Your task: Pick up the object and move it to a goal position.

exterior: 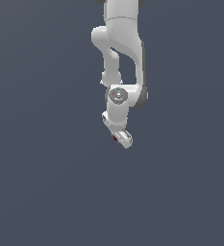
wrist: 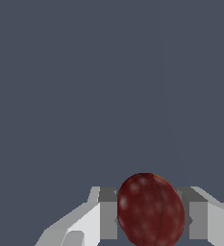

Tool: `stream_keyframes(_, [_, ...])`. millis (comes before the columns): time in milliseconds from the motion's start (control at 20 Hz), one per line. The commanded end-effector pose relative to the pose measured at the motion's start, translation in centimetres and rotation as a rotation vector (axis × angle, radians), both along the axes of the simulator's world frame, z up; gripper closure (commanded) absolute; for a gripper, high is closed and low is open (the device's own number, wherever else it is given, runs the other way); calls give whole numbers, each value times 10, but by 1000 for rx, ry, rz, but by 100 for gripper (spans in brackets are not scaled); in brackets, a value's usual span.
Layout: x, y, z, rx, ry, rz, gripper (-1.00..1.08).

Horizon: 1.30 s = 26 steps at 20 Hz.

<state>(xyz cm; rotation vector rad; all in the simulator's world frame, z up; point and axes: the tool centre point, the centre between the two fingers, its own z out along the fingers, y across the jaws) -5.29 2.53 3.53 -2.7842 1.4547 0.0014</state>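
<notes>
The object (wrist: 151,210) is a dark red roundish blob, seen close in the wrist view between the two grey finger pads (wrist: 108,214). Both pads press against its sides, so my gripper (wrist: 152,216) is shut on it. In the exterior view the white arm hangs down in the middle of the picture. Its gripper (exterior: 119,138) is at the low end, and only a tiny red speck of the object (exterior: 115,138) shows beside the fingers. Whether the object rests on the grey surface or is lifted off it cannot be told.
A plain dark grey-blue surface (exterior: 46,192) fills both views. Nothing else shows.
</notes>
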Motion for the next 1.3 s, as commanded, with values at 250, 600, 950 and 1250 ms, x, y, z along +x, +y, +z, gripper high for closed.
stream_keyframes(250, [-2, -64, 47, 1, -1, -2, 108])
stream_keyframes(600, [-4, -134, 99, 1, -1, -2, 108])
stream_keyframes(950, [-2, -178, 132, 0, -1, -2, 108])
stream_keyframes(1250, [0, -189, 140, 0, -1, -2, 108])
